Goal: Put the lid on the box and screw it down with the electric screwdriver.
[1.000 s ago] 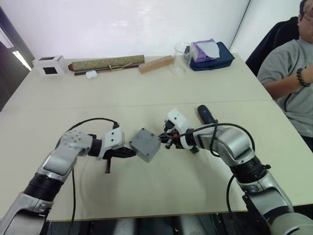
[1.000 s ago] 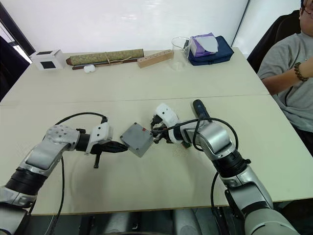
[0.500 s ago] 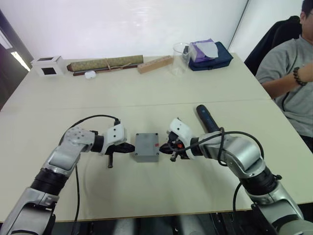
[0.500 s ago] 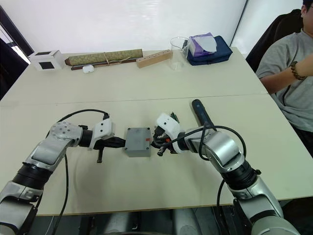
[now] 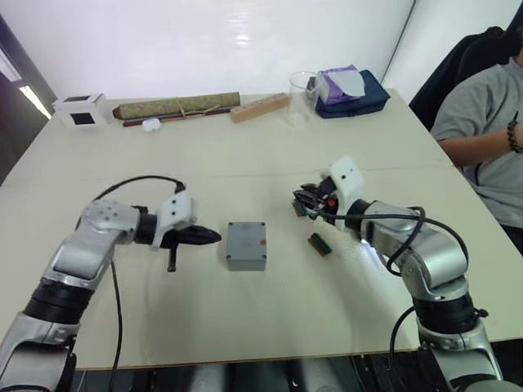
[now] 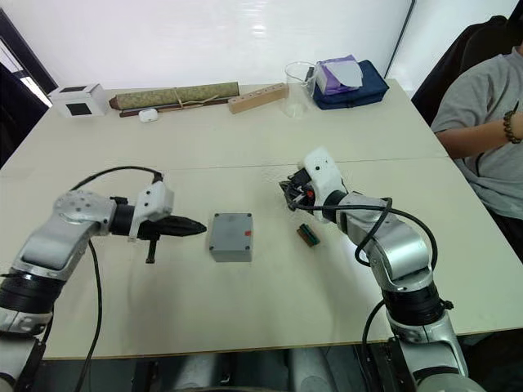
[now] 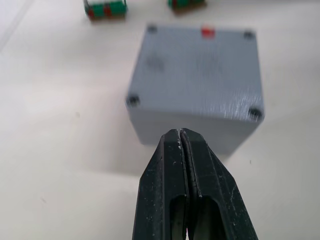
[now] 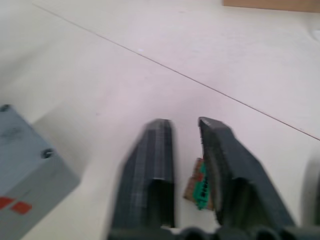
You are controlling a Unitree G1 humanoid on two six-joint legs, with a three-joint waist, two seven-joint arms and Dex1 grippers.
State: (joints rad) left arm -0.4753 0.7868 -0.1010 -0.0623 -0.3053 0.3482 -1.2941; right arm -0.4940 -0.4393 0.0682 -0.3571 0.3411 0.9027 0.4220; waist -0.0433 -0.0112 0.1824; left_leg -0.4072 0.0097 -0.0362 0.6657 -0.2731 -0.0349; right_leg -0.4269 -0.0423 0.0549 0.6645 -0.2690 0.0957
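The grey box [image 5: 245, 262] stands on the table between my arms, with the lid [image 5: 245, 239] lying flat on it, its red mark [image 7: 207, 32] toward the right side. My left gripper [image 5: 211, 237] is shut, its tip a short way left of the box and not touching it. My right gripper [image 5: 303, 201] hovers to the right of and beyond the box, its fingers [image 8: 155, 165] a little apart with nothing held. A small green part [image 8: 200, 187] lies on the table behind that gap. The electric screwdriver is hidden behind my right forearm.
Another small green and red part [image 5: 319, 243] lies right of the box. Along the far edge stand a white cube [image 5: 82, 108], a rolled olive bundle [image 5: 176, 106], a wooden block [image 5: 260, 106], a clear cup [image 5: 304, 91] and a blue bag [image 5: 353, 91]. A person [image 5: 482, 131] sits at the right.
Both grippers have drawn away from the box: the left one rose a little, the right one rose and moved right and farther off. The box, tilted a second ago, now rests flat and square.
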